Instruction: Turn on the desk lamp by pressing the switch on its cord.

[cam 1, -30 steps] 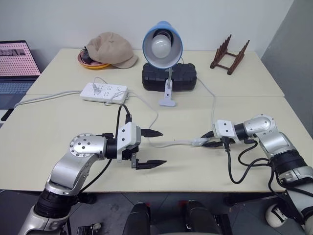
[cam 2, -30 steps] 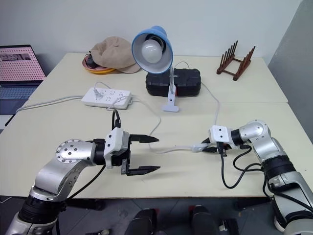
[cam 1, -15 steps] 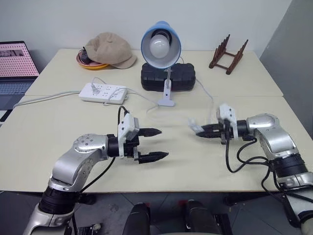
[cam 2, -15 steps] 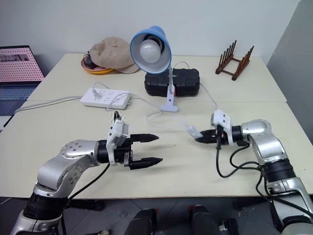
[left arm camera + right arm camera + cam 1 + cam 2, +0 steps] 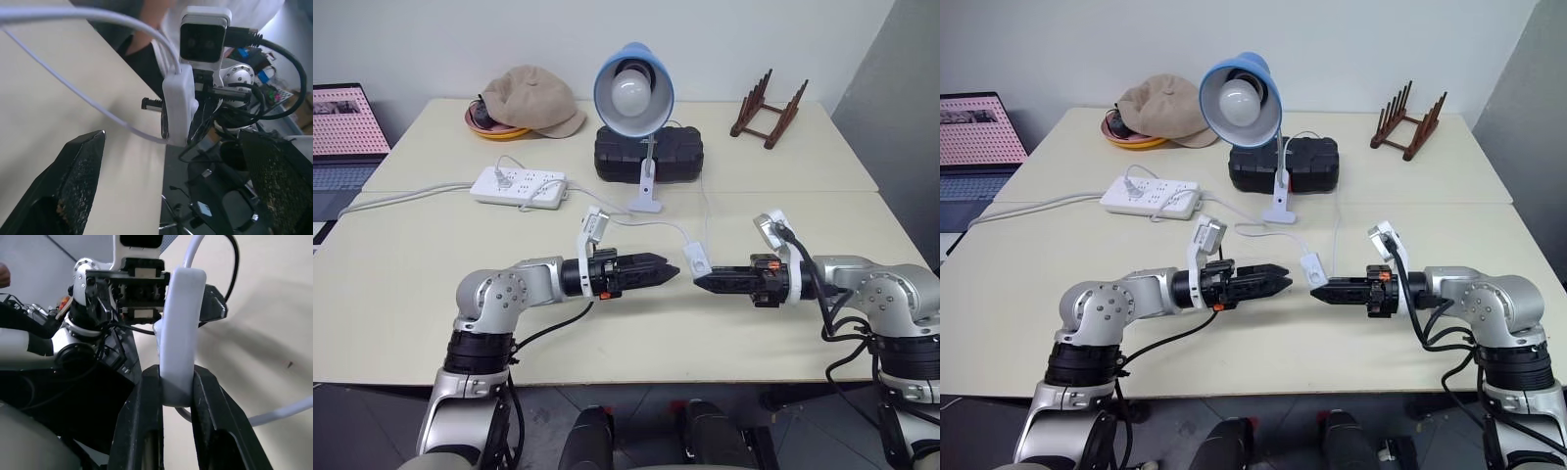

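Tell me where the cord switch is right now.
The switch is lifted off the table near the front middle, pinched in the right gripper, with the open left gripper facing it from the left.

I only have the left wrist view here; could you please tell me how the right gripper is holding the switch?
Observer: The right gripper is shut on one end of the switch, with a finger on either side.
Operator: Thank you. Where does the left gripper sit relative to it?
Observer: Seen from the head, the left gripper points almost tip to tip at the right one. The switch is raised between them, off the table.
Operator: And the desk lamp?
Observer: The desk lamp stands across the table, in front of a black case, with its shade facing the robot.
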